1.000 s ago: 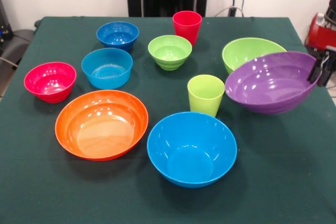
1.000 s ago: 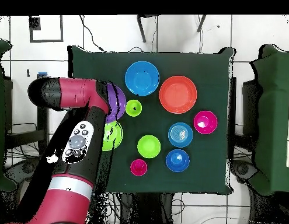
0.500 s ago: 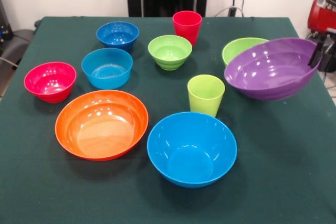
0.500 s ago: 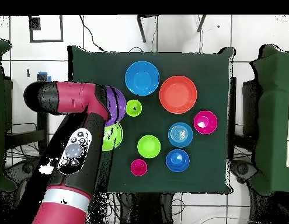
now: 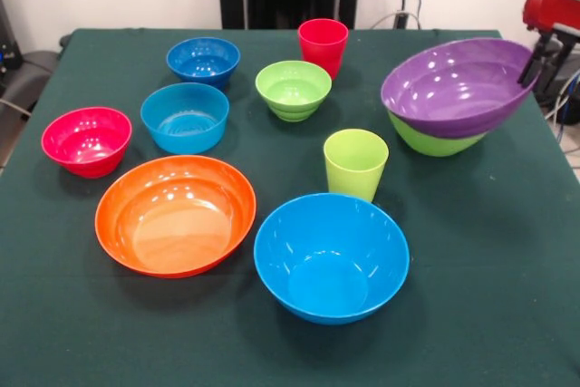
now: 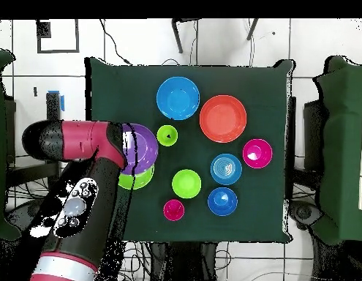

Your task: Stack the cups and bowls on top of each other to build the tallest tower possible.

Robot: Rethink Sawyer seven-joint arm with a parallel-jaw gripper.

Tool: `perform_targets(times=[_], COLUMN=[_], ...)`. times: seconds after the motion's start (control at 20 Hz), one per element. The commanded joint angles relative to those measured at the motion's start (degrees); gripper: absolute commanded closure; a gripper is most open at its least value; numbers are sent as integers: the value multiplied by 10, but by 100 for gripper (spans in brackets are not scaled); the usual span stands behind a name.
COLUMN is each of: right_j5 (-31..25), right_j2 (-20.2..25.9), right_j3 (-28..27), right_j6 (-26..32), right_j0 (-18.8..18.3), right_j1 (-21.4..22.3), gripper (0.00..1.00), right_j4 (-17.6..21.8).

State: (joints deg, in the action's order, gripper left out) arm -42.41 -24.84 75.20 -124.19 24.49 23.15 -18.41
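I see the gripper (image 5: 535, 59) at the right edge of the front view, its dark fingers clamped on the rim of the large glossy purple plastic bowl (image 5: 453, 88). That bowl is tilted, its right rim higher, and it sits over the large lime-green plastic bowl (image 5: 433, 140), whose lower side shows under it; I can't tell whether the two touch. In the overhead view the red and black arm (image 6: 81, 183) covers the left part of the purple bowl (image 6: 143, 148), with a green crescent (image 6: 140, 178) below it.

The rest stands separately on the dark green table (image 5: 507, 296). The lime-green plastic tumbler (image 5: 354, 163) is mid-frame, just left of the pair. The large light blue bowl (image 5: 331, 257) is lower centre, the large orange bowl (image 5: 176, 215) lower left. The small pink-red bowl (image 5: 86, 140) is at the left edge, the small light blue bowl (image 5: 185, 117) right of it, the small dark blue bowl (image 5: 203, 61) above that. The small lime-green bowl (image 5: 293, 89) is upper centre, the red plastic tumbler (image 5: 323, 45) just behind it.
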Motion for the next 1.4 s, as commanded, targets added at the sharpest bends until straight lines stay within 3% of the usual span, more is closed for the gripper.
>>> perform_targets(times=[0.05,0.25,0.5,1.0,1.4], right_j5=[-3,1,-41,-1,-2], right_j2=[27,10,-41,-40,-25], right_j3=[79,69,40,8,-2], right_j6=[-79,-105,-142,-148,-145], right_j0=[15,34,70,70,62], right_j1=[-24,-52,-89,-144,-146], gripper=[100,100,100,100,100], right_j4=[40,39,43,13,-2])
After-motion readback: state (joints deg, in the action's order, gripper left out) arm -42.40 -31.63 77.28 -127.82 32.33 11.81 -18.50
